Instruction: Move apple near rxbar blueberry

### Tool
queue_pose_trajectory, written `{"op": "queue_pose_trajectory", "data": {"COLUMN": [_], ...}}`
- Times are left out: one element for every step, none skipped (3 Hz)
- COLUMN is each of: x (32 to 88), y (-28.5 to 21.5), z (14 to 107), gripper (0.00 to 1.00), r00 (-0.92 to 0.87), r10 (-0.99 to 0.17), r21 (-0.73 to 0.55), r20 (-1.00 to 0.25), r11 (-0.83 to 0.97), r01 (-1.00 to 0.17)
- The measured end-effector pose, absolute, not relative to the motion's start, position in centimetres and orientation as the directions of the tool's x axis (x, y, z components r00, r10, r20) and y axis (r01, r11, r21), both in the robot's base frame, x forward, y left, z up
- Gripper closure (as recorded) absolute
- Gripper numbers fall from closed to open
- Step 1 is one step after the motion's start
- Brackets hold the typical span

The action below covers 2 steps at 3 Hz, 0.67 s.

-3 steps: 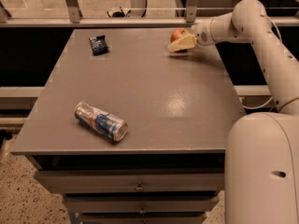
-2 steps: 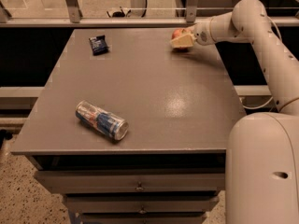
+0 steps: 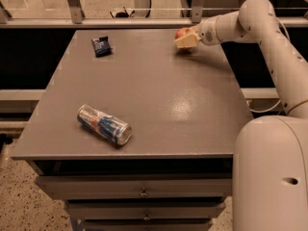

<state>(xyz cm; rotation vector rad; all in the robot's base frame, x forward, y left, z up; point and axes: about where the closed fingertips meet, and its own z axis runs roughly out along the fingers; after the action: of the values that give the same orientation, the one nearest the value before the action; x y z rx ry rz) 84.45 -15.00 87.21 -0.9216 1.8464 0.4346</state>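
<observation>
The red apple (image 3: 181, 32) is at the far right of the grey table (image 3: 144, 95), held in my gripper (image 3: 185, 38) on the tabletop; only its top shows past the cream fingers (image 3: 186, 41). The gripper is shut on the apple. The rxbar blueberry (image 3: 101, 45), a small dark blue wrapper, lies flat at the far left of the table, well to the left of the apple.
A silver-and-blue drink can (image 3: 103, 124) lies on its side near the front left. My white arm (image 3: 269, 37) reaches in from the right, and the robot's body (image 3: 269, 172) fills the lower right. A railing (image 3: 130, 8) runs behind the table. Drawers (image 3: 139, 191) sit below.
My gripper has closed on the apple. The bar and can have not moved.
</observation>
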Motion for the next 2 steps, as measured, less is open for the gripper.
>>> {"op": "queue_pose_trajectory", "data": {"x": [84.51,84.63], "y": [-14.76,-14.25], "z": [87.02,86.88], "gripper": [1.00,1.00], "r00": [-0.225,-0.222], "r10": [-0.402,-0.402], "r21": [-0.100,-0.098], "r20": [-0.888,-0.889], "r11": [0.645,0.638], "r01": [-0.758,-0.764]}}
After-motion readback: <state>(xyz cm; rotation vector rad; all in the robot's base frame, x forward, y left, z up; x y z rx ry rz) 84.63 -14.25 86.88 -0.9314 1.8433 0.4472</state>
